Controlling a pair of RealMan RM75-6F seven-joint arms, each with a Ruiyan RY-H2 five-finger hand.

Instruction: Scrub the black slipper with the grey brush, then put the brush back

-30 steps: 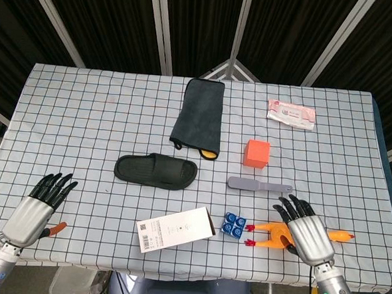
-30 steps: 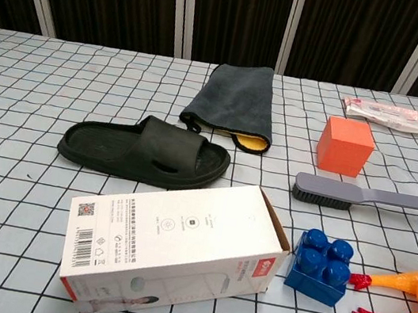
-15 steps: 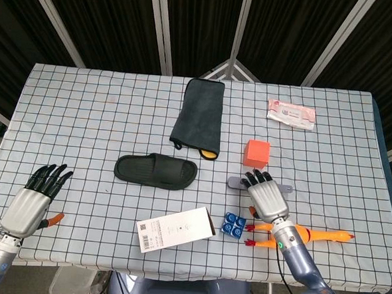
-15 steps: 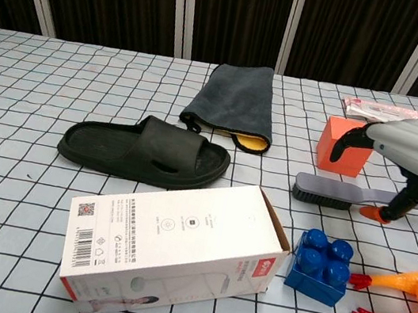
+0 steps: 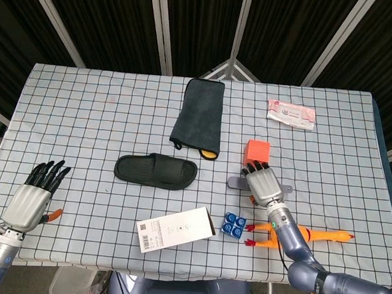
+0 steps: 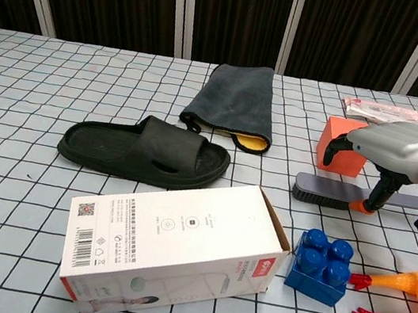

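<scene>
Right hand [image 6: 390, 155] is poised over the long grey plastic brush [image 6: 331, 193], thumb down at its handle, fingers apart, nothing gripped yet; approach looks lined up w/ the handle for pickup. Brush lies flat by the orange cube [image 5: 256, 151]. Black rubber slipper [image 5: 156, 170] sits untouched, mid-table. Left hand [image 5: 32, 197] is kept empty, fingers spread, at table edge.

The black slipper [image 5: 156, 171] sits flat and sole-down near the middle of the checkered tabletop [image 5: 91, 114], open strap up, lying lengthwise left to right. The grey brush [image 6: 331, 194] lies well off to its right, bristles down, its long handle pointing right, just in front of the orange cube [image 5: 256, 153].
</scene>
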